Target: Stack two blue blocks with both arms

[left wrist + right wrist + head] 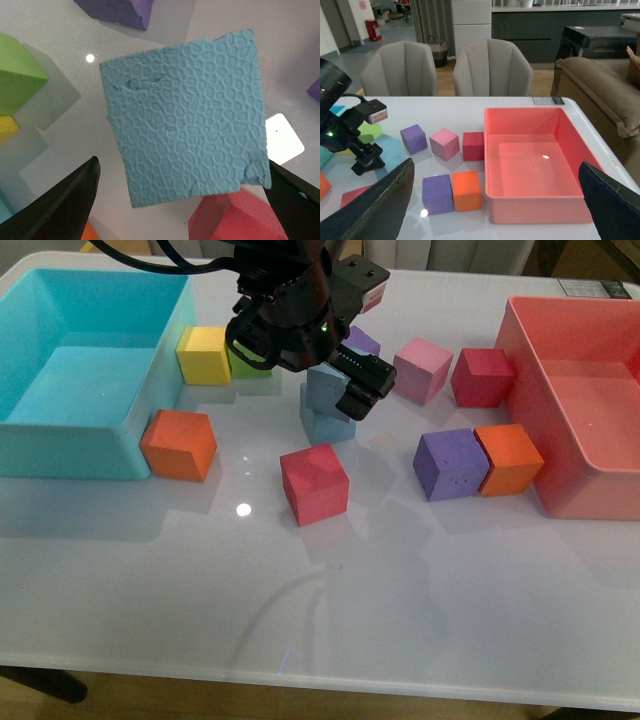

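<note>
Two blue blocks stand stacked at the table's middle: the upper one [325,383] rests on the lower one [328,426], turned a little against it. My left gripper [338,390] hangs over the stack on the black left arm [290,310]. In the left wrist view the upper block's pitted top face [185,115] fills the middle of the picture. The left gripper [182,165] is open, with its black fingers [65,205] standing clear on either side of the block. My right gripper [494,167] is open and empty, held high above the table's right part. It does not show in the front view.
A turquoise bin [150,400] stands at the left and a red bin [520,350] at the right. Around the stack lie a yellow cube [205,353], a green cube [250,365], an orange cube [180,445], a red cube [315,483], two purple cubes [450,463], a second orange cube [510,458], a pink cube [422,370] and a dark red cube [482,377].
</note>
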Robot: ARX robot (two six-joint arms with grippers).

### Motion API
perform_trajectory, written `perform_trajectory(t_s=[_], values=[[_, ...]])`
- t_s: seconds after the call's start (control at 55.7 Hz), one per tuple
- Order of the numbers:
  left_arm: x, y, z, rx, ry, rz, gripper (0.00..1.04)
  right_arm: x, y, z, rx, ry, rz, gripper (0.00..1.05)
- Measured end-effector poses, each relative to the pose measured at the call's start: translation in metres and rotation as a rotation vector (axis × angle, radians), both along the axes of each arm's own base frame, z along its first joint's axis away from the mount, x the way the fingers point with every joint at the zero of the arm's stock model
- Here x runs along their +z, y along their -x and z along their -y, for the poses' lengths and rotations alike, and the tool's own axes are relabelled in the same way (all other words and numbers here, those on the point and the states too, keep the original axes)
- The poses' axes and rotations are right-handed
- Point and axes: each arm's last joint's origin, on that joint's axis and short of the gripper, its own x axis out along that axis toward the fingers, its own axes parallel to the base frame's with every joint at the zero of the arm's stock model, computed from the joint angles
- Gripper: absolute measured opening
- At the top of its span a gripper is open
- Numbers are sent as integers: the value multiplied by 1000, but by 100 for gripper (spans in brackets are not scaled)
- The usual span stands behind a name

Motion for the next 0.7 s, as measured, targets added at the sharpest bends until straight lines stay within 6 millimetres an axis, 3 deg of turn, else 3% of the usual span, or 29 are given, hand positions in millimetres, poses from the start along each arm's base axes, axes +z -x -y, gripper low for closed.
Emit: perform_trajectory(t_s=[0.269, 0.592, 0.7], values=[[34, 23, -27, 27, 70, 48, 96, 0, 0, 0, 0, 0, 0, 96], [87, 82, -96, 169, 207, 161, 96, 0, 0, 0, 0, 0, 0, 96], [73, 101, -124, 416, 215, 515, 80, 0, 0, 0, 2, 0, 0, 96]])
